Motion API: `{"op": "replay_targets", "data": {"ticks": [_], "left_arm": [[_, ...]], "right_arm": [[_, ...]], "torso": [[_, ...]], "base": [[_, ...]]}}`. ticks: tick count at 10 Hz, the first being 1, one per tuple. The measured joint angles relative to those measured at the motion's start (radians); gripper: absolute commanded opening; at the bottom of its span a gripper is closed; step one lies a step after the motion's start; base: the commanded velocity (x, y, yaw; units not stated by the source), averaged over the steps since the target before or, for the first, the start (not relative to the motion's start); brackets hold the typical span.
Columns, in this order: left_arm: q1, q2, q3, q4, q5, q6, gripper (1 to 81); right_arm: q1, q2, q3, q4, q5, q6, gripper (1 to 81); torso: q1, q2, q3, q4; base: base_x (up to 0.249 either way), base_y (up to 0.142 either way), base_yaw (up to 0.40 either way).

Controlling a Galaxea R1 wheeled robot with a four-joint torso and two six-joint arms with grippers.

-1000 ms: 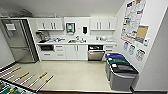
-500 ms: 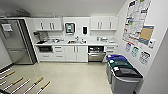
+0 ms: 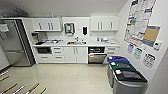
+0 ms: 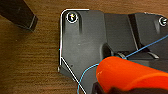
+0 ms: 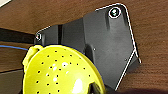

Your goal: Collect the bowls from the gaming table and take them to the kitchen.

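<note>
The bowls are with us as we face the kitchen: the orange-red bowl (image 4: pixel 130 75) sits close under the left wrist camera, and the yellow-green bowl (image 5: pixel 62 71), dotted with small holes like a strainer, sits close under the right one. Whether each claw is clenched on its bowl we cannot tell, since the fingers are not readable in either wrist view. Going left to right across the head view, we see a steel refrigerator (image 3: pixel 15 42), then the white upper cabinets (image 3: pixel 47 24), the white table (image 3: pixel 75 45) with the sink (image 3: pixel 76 43) let into it, a paper-towel dispenser (image 3: pixel 69 28) and a black soap dispenser (image 3: pixel 85 30) on the wall above, a dishwasher (image 3: pixel 96 55) below, and a row of bins (image 3: pixel 125 75) along the right wall. We judge the step in hand to be the approach: we should roll straight over the open floor (image 3: pixel 72 77) toward the sink, keep well apart from the bins, and hold both arms level so nothing tips. The yellow-green bowl shows its hollow toward the camera; being round, it has no marked long axis. The orange-red bowl shows us its outer wall, and its opening is hidden.
</note>
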Motion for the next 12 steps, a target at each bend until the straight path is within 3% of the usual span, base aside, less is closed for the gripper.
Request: {"op": "replay_targets", "data": {"ticks": [12], "left_arm": [[0.002, 0.002, 0.001, 0.000, 0.000, 0.000, 1.0]], "right_arm": [[0.008, 0.007, 0.000, -0.008, 0.000, 0.000, 1.0]], "torso": [[0.001, 0.000, 0.000, 0.000]], "base": [[0.223, 0.000, 0.000]]}}
